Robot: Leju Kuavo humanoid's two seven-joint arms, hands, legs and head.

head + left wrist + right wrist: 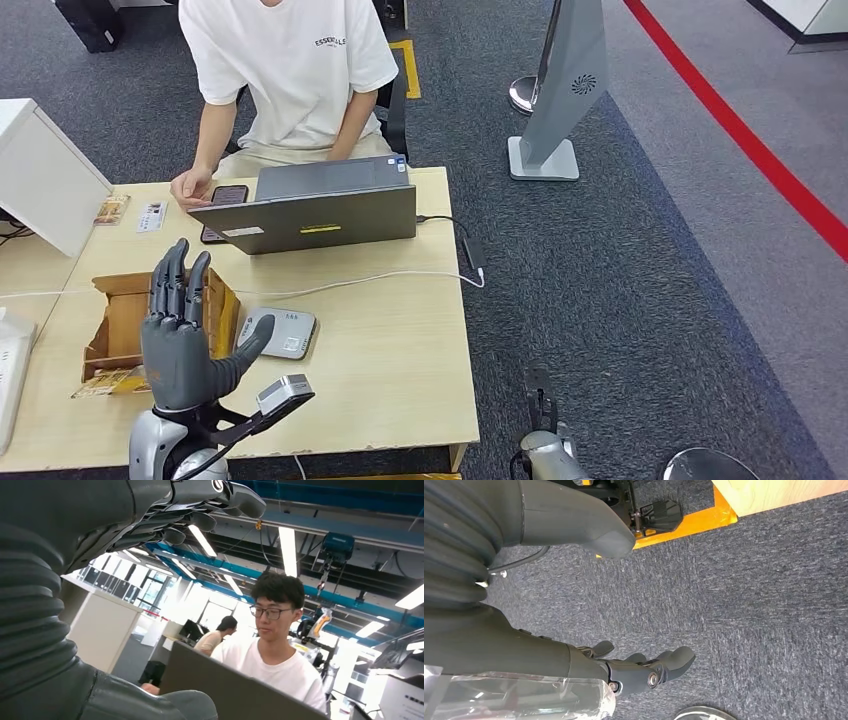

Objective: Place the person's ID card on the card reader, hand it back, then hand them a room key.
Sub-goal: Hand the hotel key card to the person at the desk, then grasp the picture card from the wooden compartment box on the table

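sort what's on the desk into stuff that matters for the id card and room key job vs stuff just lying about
Belongs to the job:
card reader
left robot hand, raised open over the desk
person

Just lying about:
laptop
phone under the person's hand
cardboard box
white cable

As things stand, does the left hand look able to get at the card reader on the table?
Probably yes. The left hand is raised, open and holding nothing, right beside the card reader, which lies flat on the table with nothing on it. The cardboard box sits on the hand's other side, out of the way.
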